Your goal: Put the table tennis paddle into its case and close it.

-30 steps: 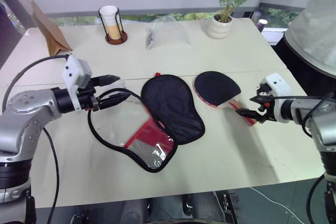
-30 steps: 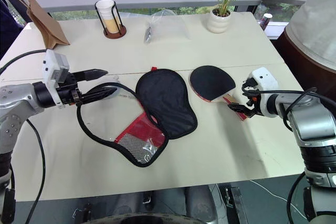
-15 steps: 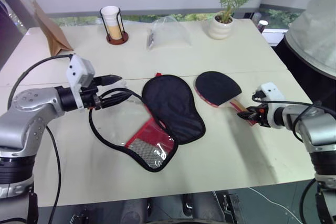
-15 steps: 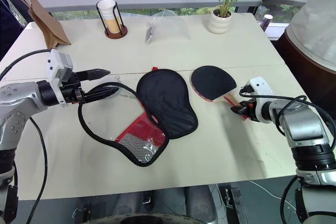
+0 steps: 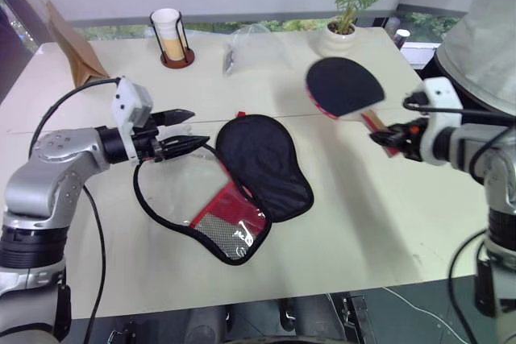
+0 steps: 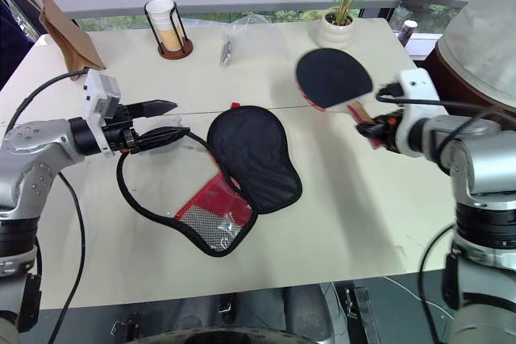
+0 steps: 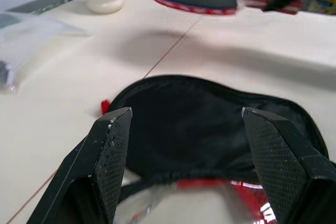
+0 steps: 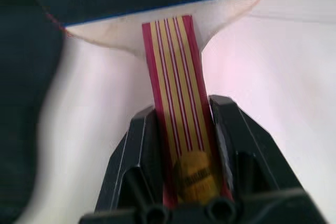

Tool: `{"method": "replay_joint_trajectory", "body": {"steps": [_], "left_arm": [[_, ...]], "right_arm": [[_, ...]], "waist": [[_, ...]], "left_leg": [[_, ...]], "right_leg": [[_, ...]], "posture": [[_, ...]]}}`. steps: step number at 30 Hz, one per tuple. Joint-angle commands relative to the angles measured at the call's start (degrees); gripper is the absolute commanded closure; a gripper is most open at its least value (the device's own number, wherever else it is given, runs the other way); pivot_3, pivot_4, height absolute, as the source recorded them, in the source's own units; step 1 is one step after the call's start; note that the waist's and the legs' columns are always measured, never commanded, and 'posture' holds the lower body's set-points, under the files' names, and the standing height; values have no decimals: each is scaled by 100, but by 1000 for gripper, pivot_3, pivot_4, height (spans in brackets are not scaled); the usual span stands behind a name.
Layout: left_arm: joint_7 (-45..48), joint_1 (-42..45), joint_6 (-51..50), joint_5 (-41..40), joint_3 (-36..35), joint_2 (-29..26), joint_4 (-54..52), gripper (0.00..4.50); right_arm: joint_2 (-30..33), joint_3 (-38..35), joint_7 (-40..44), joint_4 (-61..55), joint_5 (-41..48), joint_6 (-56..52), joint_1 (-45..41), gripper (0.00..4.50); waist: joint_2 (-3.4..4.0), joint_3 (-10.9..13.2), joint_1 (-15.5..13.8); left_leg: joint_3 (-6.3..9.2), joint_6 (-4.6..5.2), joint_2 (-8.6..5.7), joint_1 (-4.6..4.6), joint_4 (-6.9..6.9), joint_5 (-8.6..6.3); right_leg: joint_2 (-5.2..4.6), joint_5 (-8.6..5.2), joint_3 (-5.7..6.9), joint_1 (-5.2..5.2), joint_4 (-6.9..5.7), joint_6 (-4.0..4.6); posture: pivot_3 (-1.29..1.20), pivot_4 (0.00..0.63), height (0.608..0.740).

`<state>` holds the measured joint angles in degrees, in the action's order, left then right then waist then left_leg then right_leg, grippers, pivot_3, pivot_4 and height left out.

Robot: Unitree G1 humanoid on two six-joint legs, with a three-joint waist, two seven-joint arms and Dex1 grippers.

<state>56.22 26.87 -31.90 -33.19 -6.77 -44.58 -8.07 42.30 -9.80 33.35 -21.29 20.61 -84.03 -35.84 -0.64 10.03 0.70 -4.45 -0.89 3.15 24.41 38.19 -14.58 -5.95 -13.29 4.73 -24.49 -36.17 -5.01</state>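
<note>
Right gripper (image 8: 181, 124) clamps the paddle (image 5: 345, 87) by its handle, airborne. Left gripper (image 5: 182, 129) wide, by the case (image 5: 262, 163) rim. Insertion and zipping remain

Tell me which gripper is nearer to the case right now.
Left. The left gripper hovers open at the edge of the case's raised flap, while the right gripper is off to the case's right, holding the table tennis paddle in the air.

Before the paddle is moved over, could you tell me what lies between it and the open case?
Only bare table: in the left eye view the paddle is held in the air above and right of the case.
</note>
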Motion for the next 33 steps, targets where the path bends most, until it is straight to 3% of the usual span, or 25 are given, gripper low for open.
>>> {"method": "replay_joint_trajectory", "body": {"steps": [1,7,33], "left_arm": [[101,213,207,117,22,10,148,1043],[240,370,277,194,125,35,330,1043],[188,-157,43,109,-33,-43,-164,1043]], "right_arm": [[-504,-24,-443,-754,220,-779,-144,3523],[-1256,328,-1183,-1418,903,-847,223,3523],[-2100,860,-3774,-875,3003,-847,293,3523]], "waist": [[0,0,-20],[0,0,-33],[0,0,2]], "left_leg": [[-2,0,0,0,-1,0],[-3,0,-8,11,2,0],[1,1,-5,7,0,0]], "right_leg": [[0,0,0,0,1,0],[-6,1,-3,0,6,-1],[-3,3,-4,-1,3,3]], "posture": [[0,150,740],[0,150,740],[0,150,740]]}}
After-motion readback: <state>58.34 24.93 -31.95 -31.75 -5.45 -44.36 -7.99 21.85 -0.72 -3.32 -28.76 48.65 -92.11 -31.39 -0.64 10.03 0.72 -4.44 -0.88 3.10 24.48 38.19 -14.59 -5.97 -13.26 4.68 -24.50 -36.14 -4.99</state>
